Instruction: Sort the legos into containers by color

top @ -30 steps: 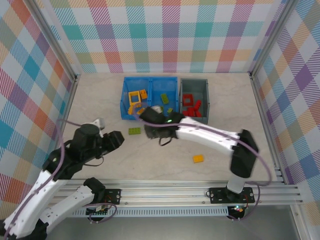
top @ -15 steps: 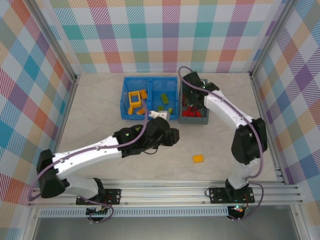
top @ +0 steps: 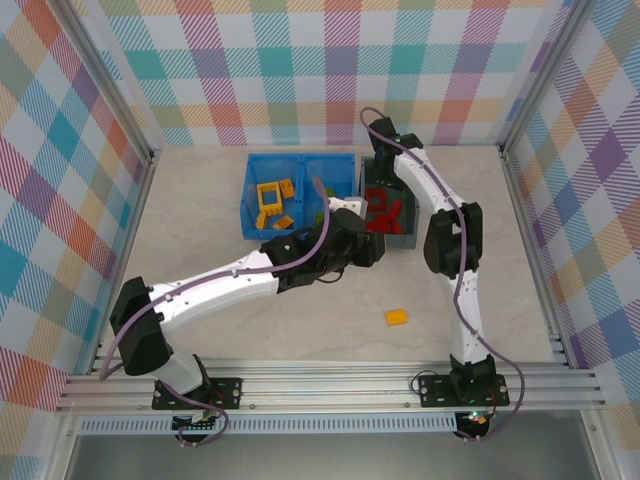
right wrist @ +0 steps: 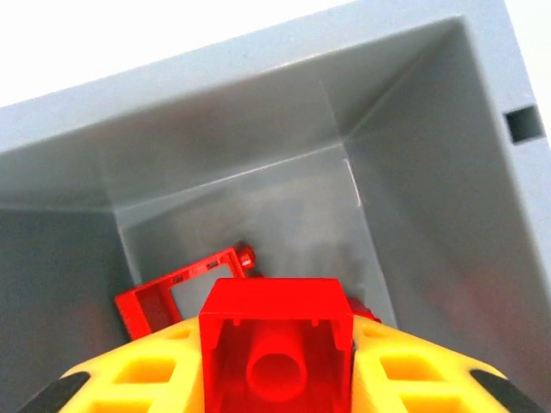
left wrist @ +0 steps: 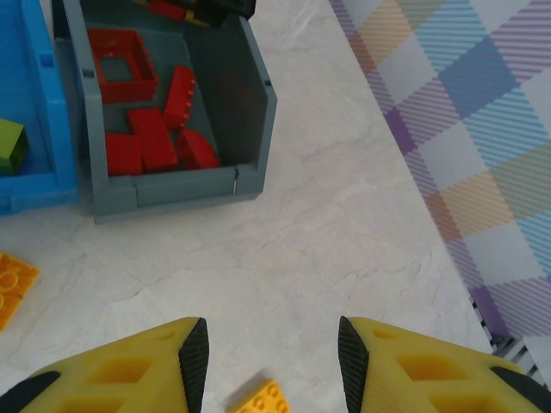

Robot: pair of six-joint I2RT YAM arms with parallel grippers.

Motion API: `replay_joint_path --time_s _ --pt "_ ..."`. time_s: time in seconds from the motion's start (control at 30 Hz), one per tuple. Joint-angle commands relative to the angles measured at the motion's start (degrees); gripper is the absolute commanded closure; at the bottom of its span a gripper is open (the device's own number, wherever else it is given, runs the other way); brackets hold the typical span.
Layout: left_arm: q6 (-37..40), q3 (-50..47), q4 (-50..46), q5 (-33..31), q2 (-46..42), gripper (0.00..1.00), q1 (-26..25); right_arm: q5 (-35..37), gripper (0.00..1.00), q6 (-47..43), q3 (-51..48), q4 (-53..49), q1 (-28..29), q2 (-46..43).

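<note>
Right gripper (right wrist: 277, 334) pinches red brick (right wrist: 275, 361); bin (right wrist: 422, 172) rim cropped.

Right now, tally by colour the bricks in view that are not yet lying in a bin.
On the table, orange bricks: 2
In the right pincer above the grey bin, red brick: 1
Total: 3
</note>
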Motion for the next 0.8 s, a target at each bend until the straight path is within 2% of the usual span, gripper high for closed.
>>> replay_joint_path --time_s 0.0,0.17,0.33,0.4,0.77 --pt "1.82 1.35 3.89 1.16 0.96 0.55 0.31 0.97 0.63 -0.10 5.47 -6.33 -0.43 2.85" --pt "1.29 0.83 5.02 1.57 1.70 0.55 0.22 1.39 0.58 0.36 6.78 -6.92 -0.73 3.94" --pt "1.16 0.64 4.81 1.72 1.37 0.55 0.05 1.04 0.42 -0.07 6.88 -6.96 -0.76 3.65" --pt "1.08 0.46 4.29 1.61 1.04 0.55 -0.05 0.55 0.39 -0.10 6.97 -7.14 -0.69 2.98" --pt "-0.33 -4.75 1.68 -1.90 -2.68 0.55 -1.86 0.79 0.53 -4.23 5.37 -3.96 4.60 -11.29"
